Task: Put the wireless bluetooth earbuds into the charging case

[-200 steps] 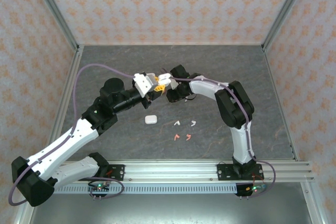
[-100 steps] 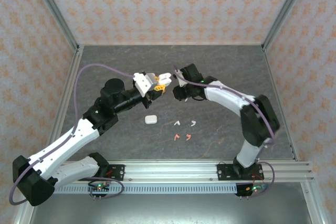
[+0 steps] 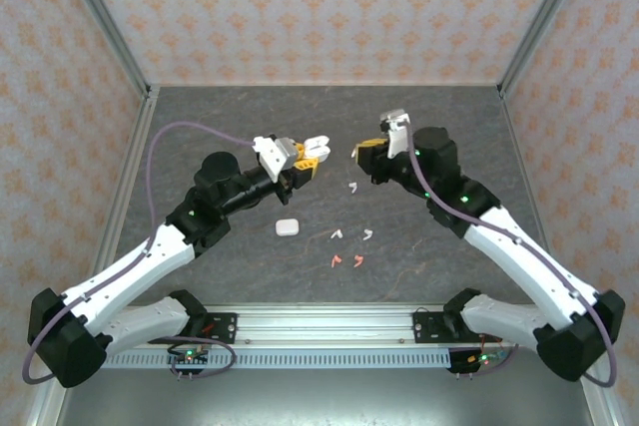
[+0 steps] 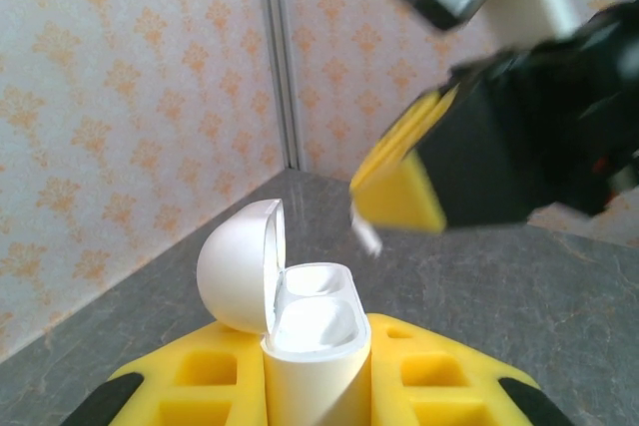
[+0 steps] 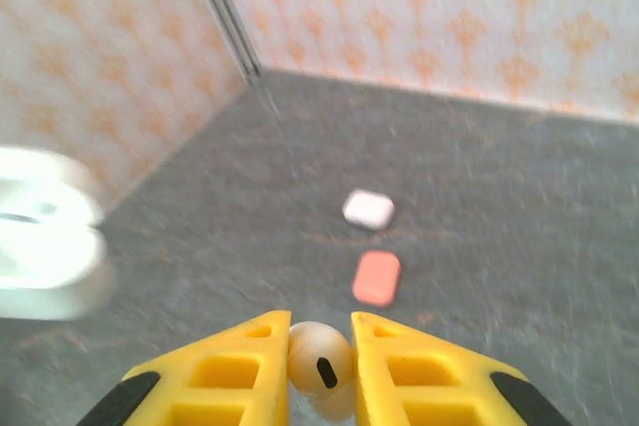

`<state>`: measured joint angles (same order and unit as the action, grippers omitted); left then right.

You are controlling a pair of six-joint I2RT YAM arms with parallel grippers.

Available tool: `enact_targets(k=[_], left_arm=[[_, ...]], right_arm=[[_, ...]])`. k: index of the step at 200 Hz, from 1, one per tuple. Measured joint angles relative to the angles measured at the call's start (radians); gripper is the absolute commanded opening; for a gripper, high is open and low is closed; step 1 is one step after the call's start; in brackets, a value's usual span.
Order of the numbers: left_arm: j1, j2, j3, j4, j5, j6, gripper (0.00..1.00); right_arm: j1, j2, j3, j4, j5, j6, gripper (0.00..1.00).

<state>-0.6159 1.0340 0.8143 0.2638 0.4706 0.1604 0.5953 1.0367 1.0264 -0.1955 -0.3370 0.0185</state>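
My left gripper (image 3: 308, 152) is shut on a white charging case (image 4: 315, 346), held upright with its lid (image 4: 240, 266) swung open and both wells showing pale. My right gripper (image 3: 367, 150) hangs just right of it, apart, shut on a white earbud (image 5: 321, 366). From the left wrist view its yellow finger (image 4: 399, 182) is near, with the bud's stem (image 4: 365, 236) poking out below. On the table lie three white earbuds (image 3: 350, 187) (image 3: 337, 234) (image 3: 368, 234) and two coral-pink earbuds (image 3: 335, 260) (image 3: 357, 259).
A closed white case (image 3: 288, 227) lies on the grey table left of the loose buds. The right wrist view shows that white case (image 5: 368, 209) and a coral case (image 5: 376, 277) beyond my fingers. Patterned walls with metal posts enclose the table.
The right arm has swung out to the right, away from the held case, with its jaws closing a little. A white bud now shows on the table below the gap. The left arm has barely moved.
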Motion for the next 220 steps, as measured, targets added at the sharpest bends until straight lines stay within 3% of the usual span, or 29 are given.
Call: enact_targets(k=[45, 110, 220], left_arm=[[0.0, 0.022, 0.0, 0.009, 0.021, -0.014, 0.0], [0.0, 0.042, 0.001, 0.021, 0.049, -0.039, 0.0], [0.0, 0.045, 0.002, 0.022, 0.05, -0.04, 0.0]], right_arm=[[0.043, -0.08, 0.0, 0.103, -0.05, 0.003, 0.19], [0.18, 0.009, 0.027, 0.16, -0.044, -0.096, 0.19], [0.198, 0.089, 0.054, 0.175, 0.006, -0.155, 0.19]])
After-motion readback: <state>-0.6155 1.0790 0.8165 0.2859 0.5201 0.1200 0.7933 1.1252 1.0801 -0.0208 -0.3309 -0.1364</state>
